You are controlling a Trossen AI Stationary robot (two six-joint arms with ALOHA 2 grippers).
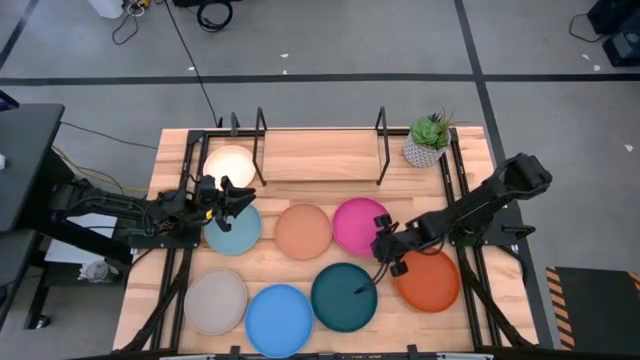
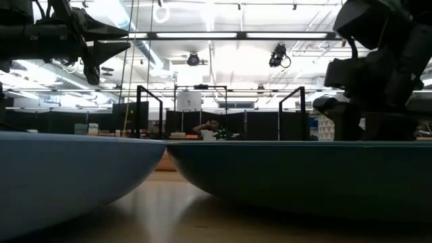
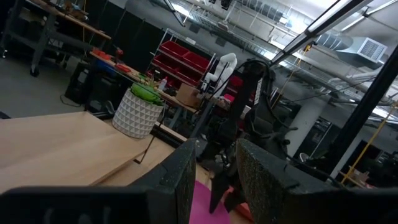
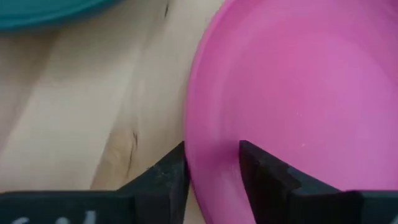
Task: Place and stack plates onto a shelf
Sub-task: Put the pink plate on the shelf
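In the high view the cream plate (image 1: 230, 163) lies on the table just left of the wood shelf (image 1: 320, 155). The other plates lie flat on the table: pale blue (image 1: 234, 234), peach (image 1: 302, 230), magenta (image 1: 356, 222), orange (image 1: 432, 282), teal (image 1: 343, 297), bright blue (image 1: 279, 318) and grey-beige (image 1: 215, 302). My left gripper (image 1: 236, 197) is open and raised over the far edge of the pale blue plate. My right gripper (image 1: 386, 243) is open at the magenta plate's near-right rim. It points down, with one finger on either side of that rim (image 4: 189, 134). My right gripper comes at the magenta plate from above, pointing down. One finger (image 4: 165, 177) stands just outside the rim (image 4: 188, 155) and the other (image 4: 264, 174) inside the dish. The plate lies flat on the table. Whether the fingers touch it, I cannot tell.
A small potted plant (image 1: 428, 142) stands at the shelf's right end. Thin black upright rods (image 1: 381, 140) frame the shelf. The shelf is bare wood. In the low view the bright blue (image 2: 67, 175) and teal (image 2: 304, 175) plates fill the foreground.
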